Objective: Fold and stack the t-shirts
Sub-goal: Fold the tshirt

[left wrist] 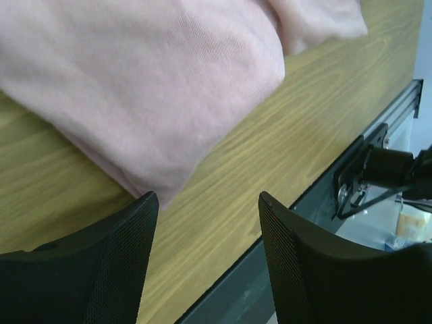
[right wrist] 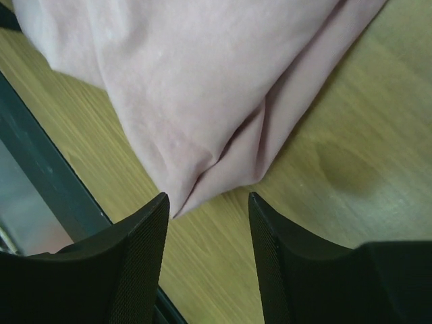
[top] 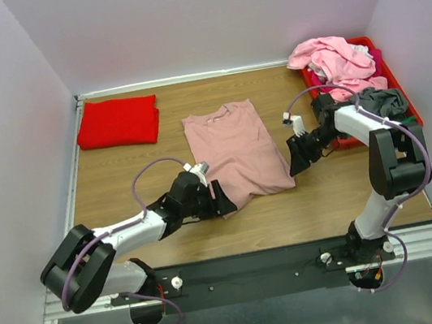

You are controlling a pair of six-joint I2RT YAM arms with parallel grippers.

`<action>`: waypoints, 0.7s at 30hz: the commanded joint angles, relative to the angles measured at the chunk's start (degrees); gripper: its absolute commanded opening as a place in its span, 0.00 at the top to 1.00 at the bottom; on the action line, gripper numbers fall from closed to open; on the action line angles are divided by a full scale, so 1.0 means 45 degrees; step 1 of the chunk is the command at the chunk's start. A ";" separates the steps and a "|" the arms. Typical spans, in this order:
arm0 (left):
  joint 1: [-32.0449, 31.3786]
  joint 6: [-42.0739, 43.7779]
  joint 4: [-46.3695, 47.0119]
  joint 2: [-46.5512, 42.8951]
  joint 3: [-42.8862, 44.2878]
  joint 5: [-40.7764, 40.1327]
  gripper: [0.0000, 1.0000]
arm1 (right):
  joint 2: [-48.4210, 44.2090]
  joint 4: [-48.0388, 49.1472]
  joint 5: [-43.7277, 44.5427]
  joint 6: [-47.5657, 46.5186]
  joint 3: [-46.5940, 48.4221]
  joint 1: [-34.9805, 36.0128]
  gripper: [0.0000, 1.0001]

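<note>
1. Dusty-pink t-shirt (top: 239, 154) lies spread flat mid-table (top: 330, 209), neckline toward the far wall and hem toward the arms. It forms a narrow, roughly rectangular shape with soft creases.
2. Its near-left corner tapers to a pointed tip, seen in the left wrist view (left wrist: 169, 88). Its near-right corner shows 2 overlapping layers in the right wrist view (right wrist: 202, 88).
3. Bright red t-shirt (top: 117, 122) sits folded into a neat rectangle at the far-left corner, well apart from the pink one.
4. Left gripper (top: 223, 198) is low at the shirt's near-left corner, fingers spread with nothing between them (left wrist: 206, 199). The cloth edge is just ahead of the left finger.
5. Right gripper (top: 297, 157) is at the shirt's near-right edge, also spread and holding nothing (right wrist: 208, 199). The corner tip lies just in front of the gap.
6. Red bin (top: 408, 103) at far right holds a heap of light pink shirts (top: 331, 60) and a grey one (top: 383, 101). The right arm crosses in front of it.
7. Dark metal rail (top: 257, 266) runs along the near table edge.
</note>
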 commanded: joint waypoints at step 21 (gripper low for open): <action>-0.0346 0.1442 -0.0073 0.2686 0.0710 0.0119 0.77 | 0.0794 -0.0632 0.0953 -0.0121 0.0038 0.0388 0.99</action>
